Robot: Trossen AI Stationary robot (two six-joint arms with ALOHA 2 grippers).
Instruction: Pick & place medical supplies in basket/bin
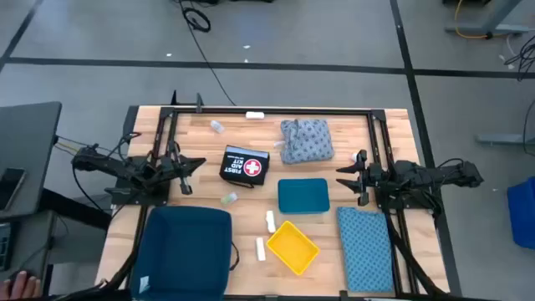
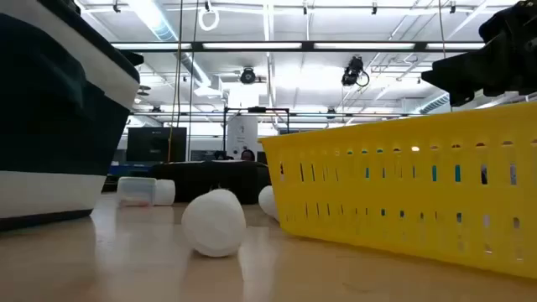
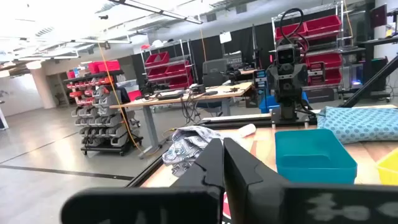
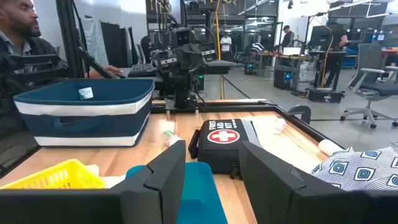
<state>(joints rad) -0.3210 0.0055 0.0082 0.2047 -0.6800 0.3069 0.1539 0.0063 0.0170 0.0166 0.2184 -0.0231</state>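
Observation:
The supplies lie loose on the wooden table. A grey-blue patterned cloth bundle (image 1: 306, 140) sits at the back and a flat blue patterned cloth (image 1: 365, 248) at the near right. Clear vials (image 1: 216, 126) (image 1: 229, 198) and short white rolls (image 1: 270, 221) (image 1: 261, 248) lie around a black first aid kit (image 1: 245, 165). My left gripper (image 1: 188, 171) (image 3: 222, 163) hovers shut at the table's left, level and pointing toward the kit. My right gripper (image 1: 347, 178) (image 4: 211, 177) hovers open at the right, pointing left across the table. Neither holds anything.
A dark blue basket (image 1: 185, 251) stands at the near left, a yellow basket (image 1: 292, 247) near the front middle and a teal bin (image 1: 303, 196) at the centre. A white stick (image 1: 255, 115) lies at the far edge. A person sits beyond the table's left side.

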